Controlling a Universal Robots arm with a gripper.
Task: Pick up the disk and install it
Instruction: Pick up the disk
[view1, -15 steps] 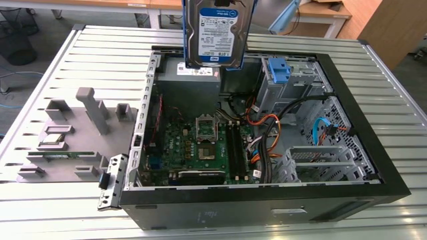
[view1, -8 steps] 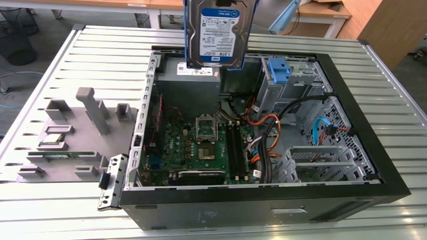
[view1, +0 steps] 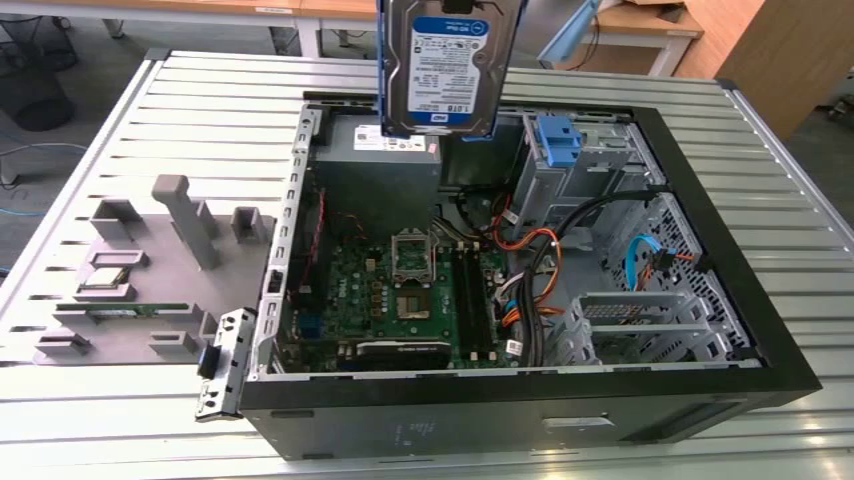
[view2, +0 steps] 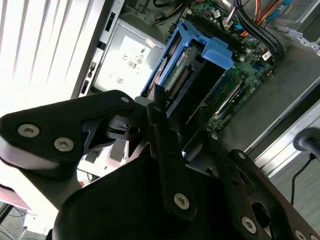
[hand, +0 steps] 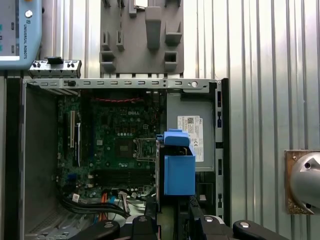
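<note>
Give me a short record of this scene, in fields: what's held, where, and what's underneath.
gripper: shut on the disk
disk pose: upright, in the air over the open computer case, not yet installed
under the disk: power supply and motherboard edge
table: slatted metal, grey fixture on the exterior view's left

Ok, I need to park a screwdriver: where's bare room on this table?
Bare slats on the table beyond the grey parts fixture, and at the exterior view's right of the computer case. Crowded: the fixture, and inside the case, under the held disk, with cables.
</note>
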